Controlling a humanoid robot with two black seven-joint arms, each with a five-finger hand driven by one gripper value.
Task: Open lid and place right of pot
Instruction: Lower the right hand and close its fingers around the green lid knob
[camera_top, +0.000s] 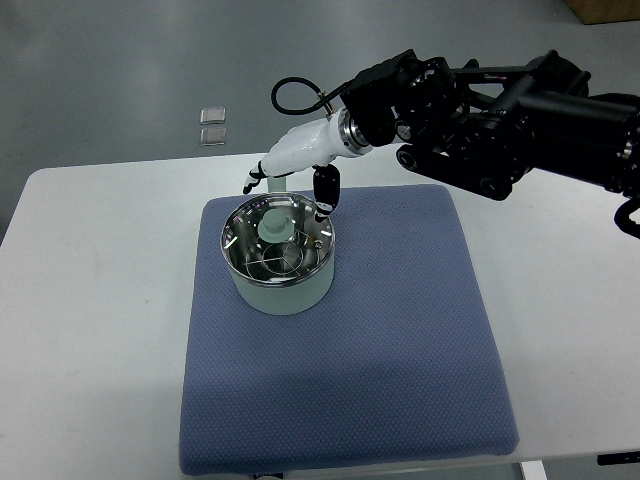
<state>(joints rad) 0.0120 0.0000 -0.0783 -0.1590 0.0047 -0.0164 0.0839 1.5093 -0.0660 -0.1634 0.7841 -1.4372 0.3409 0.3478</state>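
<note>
Blue mat (400, 380) fills the near part of the white table (90, 330), prob. as a non-slip pad so the pot doesn't slide when the lid is pulled. Its whole right half is bare, which is where the lid has to go.

L to R: left arm not in view. Pot (280, 255), pale green w/ a shiny rim, sits upright on the mat's upper-left area. Glass lid (275, 250) is on the pot, seated flat inside the rim, w/ a pale knob (275, 226) sticking up near centre. So the task item is not lifted yet.

Right hand (300, 165) comes in from the right on a black arm (520, 110), white palm angled down-left, sitting just beyond the pot's far rim. Fingers (256, 178) are spread and relaxed, holding nothing; a dark thumb (325, 190) hangs down near the far-right rim, close to it, contact can't tell. Hand is beside the knob, not around it. Looks like a pre-grasp approach from behind, so the arm keeps clear of the drop zone on the right.

Two small clear squares (212, 126) lie on the grey floor beyond the table, not part of the task.

Est.: early stage; next needs fingers closing on the knob, then a lift straight up.
</note>
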